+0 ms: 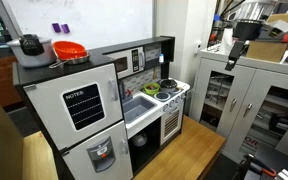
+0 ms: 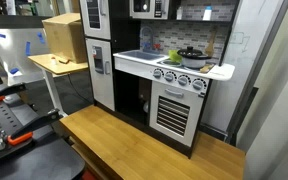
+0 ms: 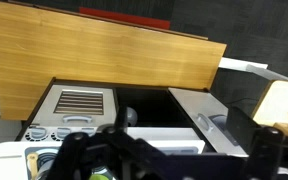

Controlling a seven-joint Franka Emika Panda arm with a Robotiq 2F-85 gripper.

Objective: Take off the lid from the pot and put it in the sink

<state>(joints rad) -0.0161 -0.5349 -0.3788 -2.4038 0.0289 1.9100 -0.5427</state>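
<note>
Nothing is done yet, I judge: the lid (image 2: pixel 192 49) sits on the pot (image 2: pixel 192 57) near the counter's (image 2: pixel 146 66) back edge at its stove end, the sink (image 2: pixel 134 55) toward the other end shows no lid, and my gripper (image 3: pixel 174 150) hangs spread, empty, well apart from both
</note>
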